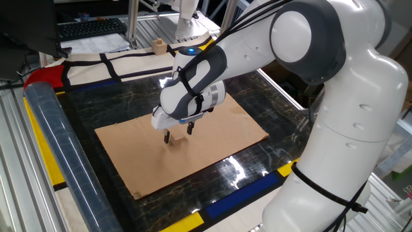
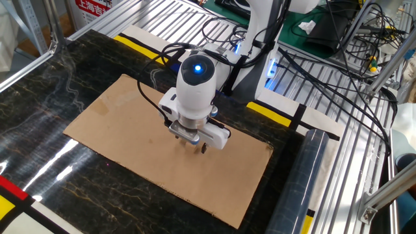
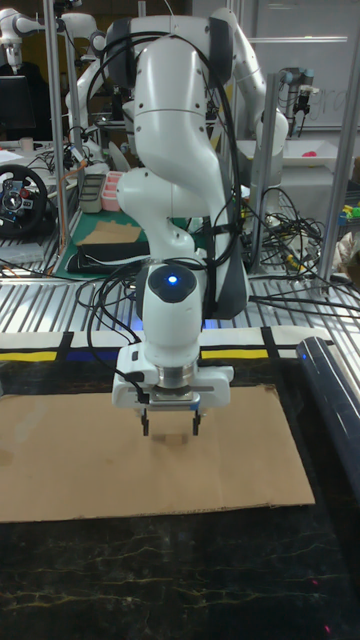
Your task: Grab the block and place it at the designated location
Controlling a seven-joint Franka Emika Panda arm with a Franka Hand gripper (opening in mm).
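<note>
Above the cardboard sheet: hand with fingers spread, gripping nothing.
Between and just below the fingertips sits the block, resting on the cardboard near its middle; the sheet lies on the dark marbled table.

Layout of the desk with the cardboard sheet at its centre.
The sheet lies flat on the desk. The claw hangs over the sheet's middle, fingers spread apart. The block sits on the sheet directly beneath the claw, between the fingers. A knobbed wooden piece stands behind, beyond the desk's far edge.
</note>
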